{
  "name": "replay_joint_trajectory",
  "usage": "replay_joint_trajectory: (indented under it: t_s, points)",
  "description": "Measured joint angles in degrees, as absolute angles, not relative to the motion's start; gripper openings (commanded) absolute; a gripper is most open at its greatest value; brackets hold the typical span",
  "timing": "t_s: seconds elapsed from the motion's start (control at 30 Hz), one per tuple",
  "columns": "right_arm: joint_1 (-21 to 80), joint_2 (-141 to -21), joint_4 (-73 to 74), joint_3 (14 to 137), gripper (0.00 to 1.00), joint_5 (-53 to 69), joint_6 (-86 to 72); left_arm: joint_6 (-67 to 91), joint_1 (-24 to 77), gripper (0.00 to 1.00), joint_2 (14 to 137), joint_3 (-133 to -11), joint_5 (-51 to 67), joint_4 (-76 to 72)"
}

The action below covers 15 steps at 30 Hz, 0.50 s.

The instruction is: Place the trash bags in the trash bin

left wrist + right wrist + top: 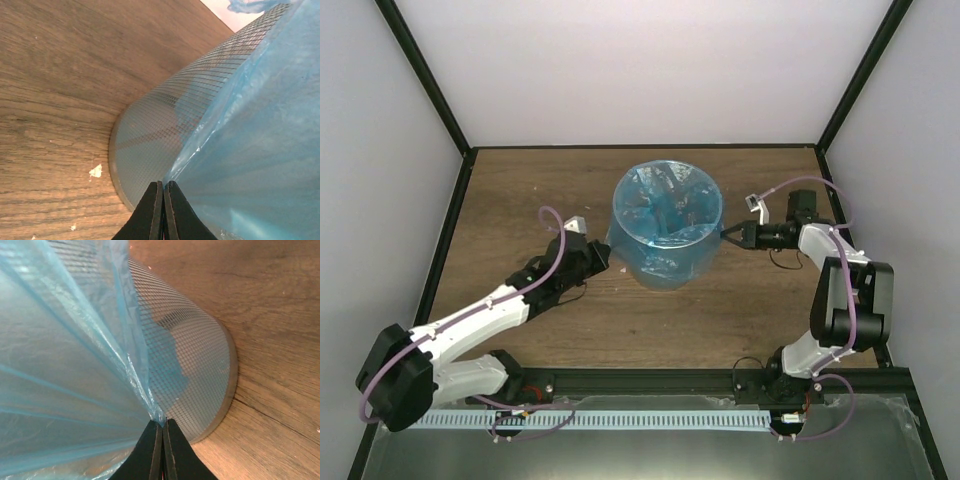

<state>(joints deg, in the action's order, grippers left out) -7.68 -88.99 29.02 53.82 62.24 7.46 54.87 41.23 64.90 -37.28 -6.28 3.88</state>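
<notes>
- Left claw (163,186) tips nearest the lens: pressed together, pinching the hem of the trash bag (260,140), just beside the meshed outer wall of the trash bin (150,145).
- Right claw (162,424): same on the opposite side, tips pressed together on a gathered fold of blue film, low beside the bin wall.
- Bin upright mid-desk (520,190), between both claws.
- Done, judging from the top view: bag body down inside the bin, mouth spread open, film turned out over the rim.
- Not done: hem hangs uneven, with a long flap down the near side toward the desk and grey wall bare beside each claw.
- Likely remaining: tug hem even, let go on both sides, back out.
</notes>
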Motion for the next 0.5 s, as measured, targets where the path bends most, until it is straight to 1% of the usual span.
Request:
replay_joint_trajectory:
  t_s: [0.33, 0.37, 0.4, 0.47, 0.5]
  points:
    - [-7.7, -90.6, 28.9, 53.5, 0.01, 61.3, 8.5, 53.3, 41.0, 0.04, 68.7, -35.7, -6.3, 3.8]
    - [-7.7, -90.6, 28.9, 53.5, 0.01, 61.3, 8.6, 53.1, 41.0, 0.05, 69.0, -35.8, -6.2, 3.6]
    - [-7.7, -90.6, 28.9, 53.4, 0.01, 61.2, 8.8, 52.9, 40.9, 0.12, 69.5, -35.8, -5.8, 3.5]
    - [-7.7, -90.6, 28.9, 53.4, 0.10, 61.2, 9.1, 52.2, 40.6, 0.38, 70.8, -35.8, -4.8, 3.4]
    - [-7.7, -90.6, 28.9, 53.4, 0.13, 61.2, 9.2, 51.7, 40.5, 0.47, 71.4, -35.8, -4.3, 3.4]
